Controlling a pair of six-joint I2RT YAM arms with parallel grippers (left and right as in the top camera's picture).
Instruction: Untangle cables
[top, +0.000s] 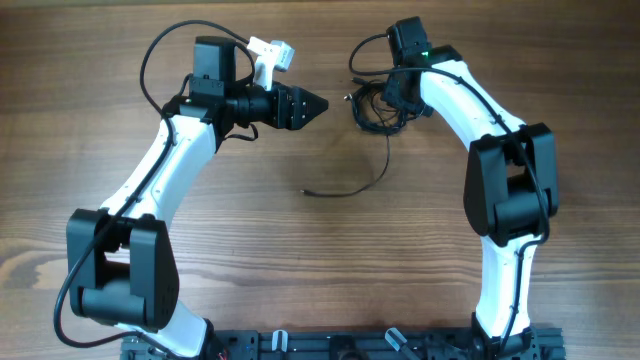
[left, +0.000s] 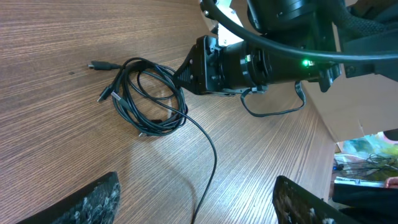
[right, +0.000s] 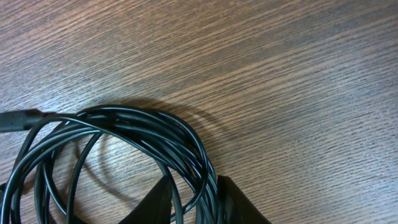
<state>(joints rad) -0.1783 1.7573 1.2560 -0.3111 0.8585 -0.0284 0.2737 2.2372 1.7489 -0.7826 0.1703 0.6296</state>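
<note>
We see the cables (top: 375, 108) coiled on the table (top: 250, 230), likely light and limp, best taken near a plug (left: 98, 65). The right gripper (right: 194, 202) straddles several strands (right: 186, 149), pinched or not we cannot tell; the left gripper (left: 198, 186) gapes empty

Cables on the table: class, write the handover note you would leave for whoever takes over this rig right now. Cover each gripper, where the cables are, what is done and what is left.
Left gripper: open, empty, clear of the cables and pointing toward them.
Right gripper: down on the cables, fingers either side of several strands; cannot tell if it is clamped.
Cables: one looped bundle at the far side of the table; one tail trails toward the middle, its end free.
Done: nothing separated yet.
Left: secure a grip, draw the cords apart, lay each out singly.
</note>
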